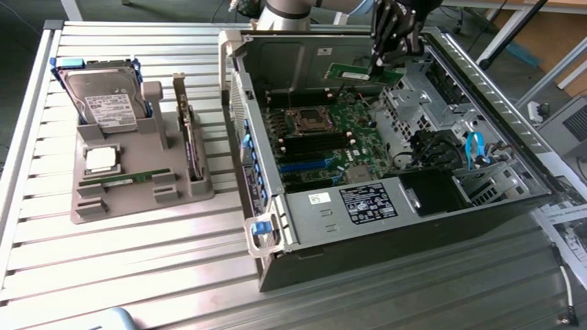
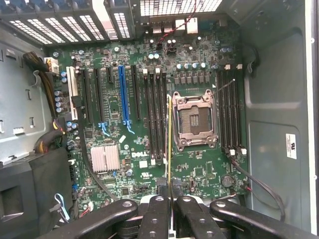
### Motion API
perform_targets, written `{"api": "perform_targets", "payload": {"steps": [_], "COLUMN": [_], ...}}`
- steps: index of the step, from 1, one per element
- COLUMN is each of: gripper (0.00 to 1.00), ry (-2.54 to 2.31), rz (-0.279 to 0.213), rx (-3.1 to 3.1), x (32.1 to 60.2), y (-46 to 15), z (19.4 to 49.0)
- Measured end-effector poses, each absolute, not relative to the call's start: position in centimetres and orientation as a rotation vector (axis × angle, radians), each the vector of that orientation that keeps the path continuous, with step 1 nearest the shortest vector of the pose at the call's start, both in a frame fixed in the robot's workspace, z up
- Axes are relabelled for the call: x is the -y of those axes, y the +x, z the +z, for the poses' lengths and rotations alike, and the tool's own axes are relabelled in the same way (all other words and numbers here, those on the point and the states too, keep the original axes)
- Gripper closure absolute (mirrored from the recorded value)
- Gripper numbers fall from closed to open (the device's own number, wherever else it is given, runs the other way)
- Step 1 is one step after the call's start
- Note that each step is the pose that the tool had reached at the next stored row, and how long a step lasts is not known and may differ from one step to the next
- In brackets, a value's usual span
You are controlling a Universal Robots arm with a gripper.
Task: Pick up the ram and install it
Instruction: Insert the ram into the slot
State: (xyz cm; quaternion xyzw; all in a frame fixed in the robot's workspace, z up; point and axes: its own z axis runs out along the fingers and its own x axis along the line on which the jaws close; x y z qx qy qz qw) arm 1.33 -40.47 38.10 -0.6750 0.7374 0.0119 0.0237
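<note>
With the pincer (image 1: 383, 63) clamped on the ram (image 1: 353, 72), which in the exterior view hangs above the open case (image 1: 275, 234) at about one o'clock of the socket (image 1: 307, 122), I would square its edge to a slot (image 2: 153, 119) and lower straight, pressing evenly.

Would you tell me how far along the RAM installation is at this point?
Done: the ram is picked up. In hand: the gripper is shut on it, above the open computer case. Left: it is not seated; the memory slots beside the processor socket stand empty.
</note>
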Motion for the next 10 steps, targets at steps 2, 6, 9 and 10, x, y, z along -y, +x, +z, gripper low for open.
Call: {"api": "perform_targets", "payload": {"steps": [2, 6, 9, 10], "gripper": [0.87, 0.87, 0.87, 0.87], "ry": [-2.089, -2.089, -2.089, -2.089], "rz": [0.037, 0.037, 0.037, 0.037], "rx": [-2.282, -2.282, -2.282, -2.282], "x": [40.47, 40.47, 40.47, 40.47], "y": [1.32, 1.31, 1.3, 1.29], "z": [38.05, 37.92, 37.84, 37.82]}}
